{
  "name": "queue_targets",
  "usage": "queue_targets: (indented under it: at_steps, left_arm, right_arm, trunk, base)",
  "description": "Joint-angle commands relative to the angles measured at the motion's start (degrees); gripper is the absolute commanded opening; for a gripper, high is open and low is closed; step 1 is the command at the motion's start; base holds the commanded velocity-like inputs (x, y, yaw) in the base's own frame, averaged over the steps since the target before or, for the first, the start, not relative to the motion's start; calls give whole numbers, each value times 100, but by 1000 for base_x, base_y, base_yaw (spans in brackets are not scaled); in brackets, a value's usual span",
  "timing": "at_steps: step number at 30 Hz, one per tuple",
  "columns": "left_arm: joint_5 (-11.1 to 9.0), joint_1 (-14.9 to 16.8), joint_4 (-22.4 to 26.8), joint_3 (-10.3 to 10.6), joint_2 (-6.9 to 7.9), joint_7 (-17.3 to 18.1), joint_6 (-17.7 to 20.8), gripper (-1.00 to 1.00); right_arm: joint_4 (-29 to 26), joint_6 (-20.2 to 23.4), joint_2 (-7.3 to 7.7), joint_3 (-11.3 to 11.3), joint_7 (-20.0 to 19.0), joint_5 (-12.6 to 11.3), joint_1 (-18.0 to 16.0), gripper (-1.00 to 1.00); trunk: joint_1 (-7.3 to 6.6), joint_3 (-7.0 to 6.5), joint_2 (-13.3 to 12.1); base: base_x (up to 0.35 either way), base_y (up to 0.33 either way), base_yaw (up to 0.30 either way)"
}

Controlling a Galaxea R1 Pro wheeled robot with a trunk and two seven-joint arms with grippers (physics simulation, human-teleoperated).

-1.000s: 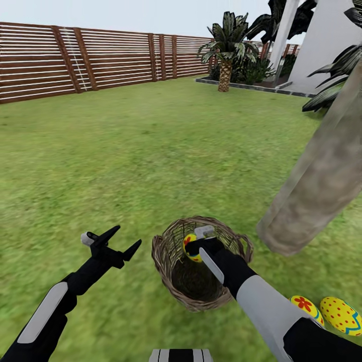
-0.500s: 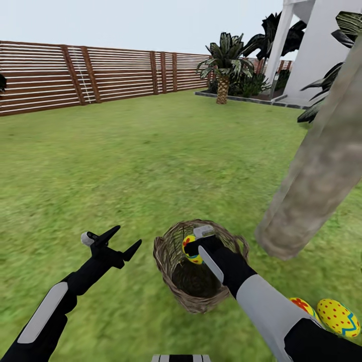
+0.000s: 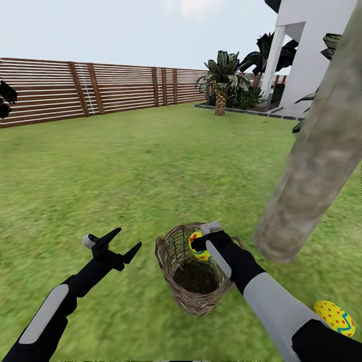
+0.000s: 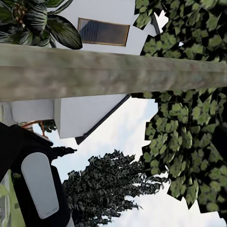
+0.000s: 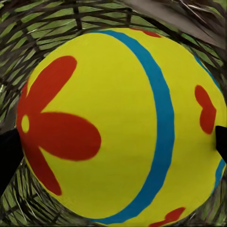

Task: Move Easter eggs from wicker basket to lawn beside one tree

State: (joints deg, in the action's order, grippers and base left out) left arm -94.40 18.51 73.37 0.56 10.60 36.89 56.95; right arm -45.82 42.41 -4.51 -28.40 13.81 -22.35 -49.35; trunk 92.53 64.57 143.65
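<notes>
My right gripper (image 3: pixel 201 240) is shut on a yellow Easter egg (image 3: pixel 197 247) with red flowers and a blue band, just inside the rim of the wicker basket (image 3: pixel 193 294). In the right wrist view this egg (image 5: pixel 118 123) sits between the two dark fingertips (image 5: pixel 7 158), with basket weave (image 5: pixel 28 28) around it. A second egg (image 3: pixel 334 318), yellow with red dots, lies on the lawn (image 3: pixel 151 166) near the foot of the tree trunk (image 3: pixel 311 166). To the left of the basket, my left gripper (image 3: pixel 120 241) hangs open with nothing in it.
The thick grey-beige trunk leans up at the right, close to my right arm. A brown slat fence (image 3: pixel 100 90) bounds the far lawn, with a palm-like plant (image 3: pixel 221 80) and the white house (image 3: pixel 306 60) behind. The left wrist view has the trunk (image 4: pixel 113 71) and foliage (image 4: pixel 189 118).
The head camera has tilted up, so the whole view shifted down. My right gripper has risen slightly with the egg relative to the basket rim. One egg on the lawn has slipped behind my right arm.
</notes>
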Motion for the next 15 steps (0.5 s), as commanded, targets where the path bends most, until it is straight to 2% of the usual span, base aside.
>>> queue_targets:
  at_steps: [1,3,12,15]
  left_arm:
    - [0,2,-1,6,3,20,18,100]
    - [-5,0,-4,6,3,20,18,100]
    - [0,3,-7,6,-3,19,10,100]
    - [15,3,-7,6,-78,13,9,100]
  right_arm:
    - [-5,13,3,-17,53,-60,-4,-100]
    - [-5,13,2,-17,51,-59,-4,-100]
    - [-5,13,2,-17,43,-83,-4,-100]
    - [-13,7,2,-17,42,-85,-4,-100]
  trunk:
    - [-5,-18,0]
    - [-11,-62,-3]
    - [-34,-262,-15]
    - [-41,-328,-19]
  base:
    - [-275,0,0]
    - [-248,0,0]
    - [-6,0,0]
    - [0,0,0]
